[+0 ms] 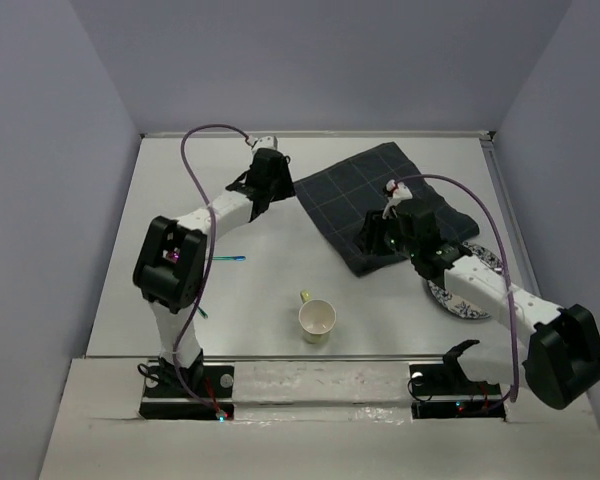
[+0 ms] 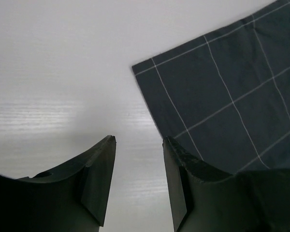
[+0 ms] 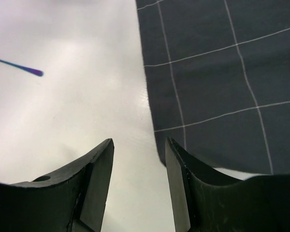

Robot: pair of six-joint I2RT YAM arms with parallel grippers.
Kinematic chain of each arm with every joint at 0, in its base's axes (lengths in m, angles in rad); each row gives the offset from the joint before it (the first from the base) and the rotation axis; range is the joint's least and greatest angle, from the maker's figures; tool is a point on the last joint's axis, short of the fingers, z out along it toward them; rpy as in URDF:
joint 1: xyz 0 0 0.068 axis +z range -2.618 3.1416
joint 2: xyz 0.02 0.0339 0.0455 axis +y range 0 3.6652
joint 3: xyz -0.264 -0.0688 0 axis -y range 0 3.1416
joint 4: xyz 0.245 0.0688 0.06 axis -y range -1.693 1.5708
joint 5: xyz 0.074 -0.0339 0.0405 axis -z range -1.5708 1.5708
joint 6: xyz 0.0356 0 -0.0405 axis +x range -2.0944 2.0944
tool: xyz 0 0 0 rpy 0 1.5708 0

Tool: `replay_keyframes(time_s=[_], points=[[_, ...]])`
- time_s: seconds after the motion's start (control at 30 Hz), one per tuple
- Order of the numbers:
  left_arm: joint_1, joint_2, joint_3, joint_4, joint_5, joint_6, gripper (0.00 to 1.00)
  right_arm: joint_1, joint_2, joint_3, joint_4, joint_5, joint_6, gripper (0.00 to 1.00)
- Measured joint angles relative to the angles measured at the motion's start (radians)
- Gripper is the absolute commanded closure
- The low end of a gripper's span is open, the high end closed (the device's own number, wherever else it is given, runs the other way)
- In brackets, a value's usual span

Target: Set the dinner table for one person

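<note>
The white dinner table (image 1: 180,200) carries a dark navy checked cloth mat (image 1: 380,195) lying askew at the back right. My left gripper (image 1: 276,190) hovers open and empty at the mat's left corner. In the left wrist view the gripper (image 2: 139,140) has bare table between its jaws and the mat (image 2: 232,96) beside the right finger. My right gripper (image 1: 372,240) is open and empty over the mat's front left edge. In the right wrist view the gripper (image 3: 139,142) has its right finger next to the mat's (image 3: 217,72) corner.
A cream cup (image 1: 317,320) stands at the front centre. A blue-and-white patterned plate (image 1: 467,297) lies at the right, partly under my right arm. An iridescent utensil (image 1: 230,260) lies left of centre, also in the right wrist view (image 3: 19,67). Another utensil (image 1: 202,312) lies near the left arm.
</note>
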Motion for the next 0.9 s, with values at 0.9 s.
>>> replay_keyframes(time_s=[0.9], points=[[0.019,0.592,0.642,-0.228,-0.016,0.092,0.67,0.0,-0.239,-0.126,0.024,-0.06,0.074,0.46]])
